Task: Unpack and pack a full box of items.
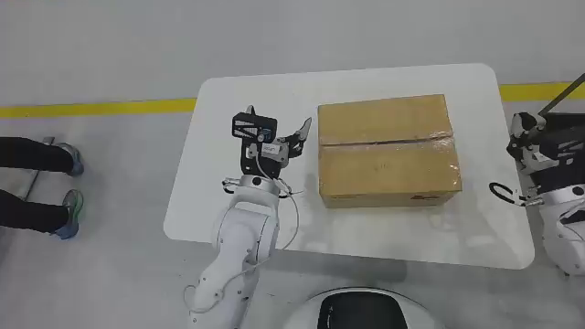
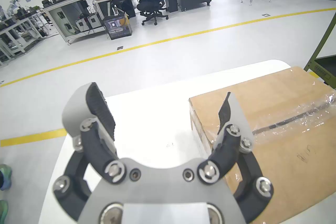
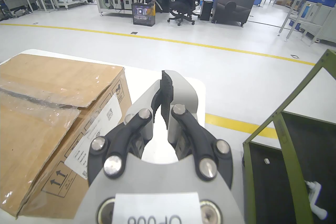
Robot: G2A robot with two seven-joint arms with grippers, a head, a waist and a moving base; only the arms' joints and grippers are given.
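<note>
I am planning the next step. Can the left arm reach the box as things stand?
Probably yes. The left gripper is open right beside the box, over the table, and nothing stands between them.

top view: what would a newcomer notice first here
A big cardboard box sits in the middle of the white table, flaps shut and the seam under clear tape. The left gripper, open, hangs beside one end of the box; the right gripper, shut, sits past the other end.

floor (image 1: pixel 302 18): pale grey, yellow lines (image 1: pixel 91 108) | chairs (image 2: pixel 152 3): black | benches (image 2: pixel 68 7): cluttered, perhaps workstations
</note>
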